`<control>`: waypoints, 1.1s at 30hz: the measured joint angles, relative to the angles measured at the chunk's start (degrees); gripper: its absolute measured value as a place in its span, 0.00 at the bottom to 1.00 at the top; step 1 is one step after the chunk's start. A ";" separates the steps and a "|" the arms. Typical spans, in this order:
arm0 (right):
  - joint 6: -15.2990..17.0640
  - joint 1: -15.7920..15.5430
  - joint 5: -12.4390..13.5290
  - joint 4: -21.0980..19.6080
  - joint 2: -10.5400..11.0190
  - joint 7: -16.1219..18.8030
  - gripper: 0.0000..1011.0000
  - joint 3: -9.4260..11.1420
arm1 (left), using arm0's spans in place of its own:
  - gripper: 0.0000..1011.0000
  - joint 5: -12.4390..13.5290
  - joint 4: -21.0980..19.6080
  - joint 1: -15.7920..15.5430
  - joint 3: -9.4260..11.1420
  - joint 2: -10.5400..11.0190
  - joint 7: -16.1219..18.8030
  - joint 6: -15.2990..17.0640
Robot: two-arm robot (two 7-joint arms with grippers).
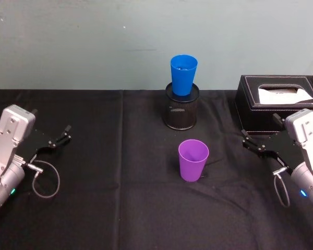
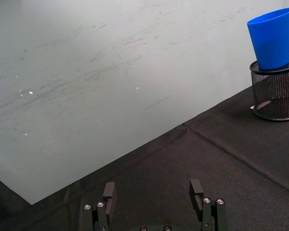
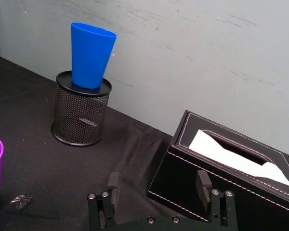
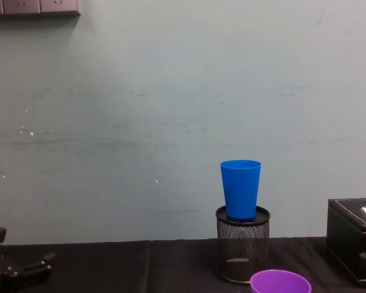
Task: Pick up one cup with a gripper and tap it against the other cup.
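We should close our wide, empty right gripper (image 1: 247, 140) mid-wall on the tapered purple plastic tumbler (image 1: 193, 160) (kept upright), then tap the bright blue plastic tumbler (image 1: 183, 74); left gripper (image 1: 66, 134), also wide, sits far left.

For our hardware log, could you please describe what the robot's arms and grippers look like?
The left arm and right arm are silver-grey, each with a small glowing light near the wrist, green on the left and blue on the right. The left gripper and right gripper are black, with two slim fingers each. A thin grey cable loops beside each wrist.
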 joint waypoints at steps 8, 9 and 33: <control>0.00 0.00 0.00 0.00 0.00 0.00 0.99 0.00 | 0.99 0.00 0.00 0.00 0.00 0.00 0.00 0.00; 0.00 0.00 0.00 0.00 0.00 0.00 0.99 0.00 | 0.99 0.00 0.00 0.00 0.00 0.00 0.00 0.00; -0.01 0.00 0.00 0.00 0.00 0.01 0.99 0.00 | 0.99 0.00 0.00 0.00 0.00 0.00 0.00 0.00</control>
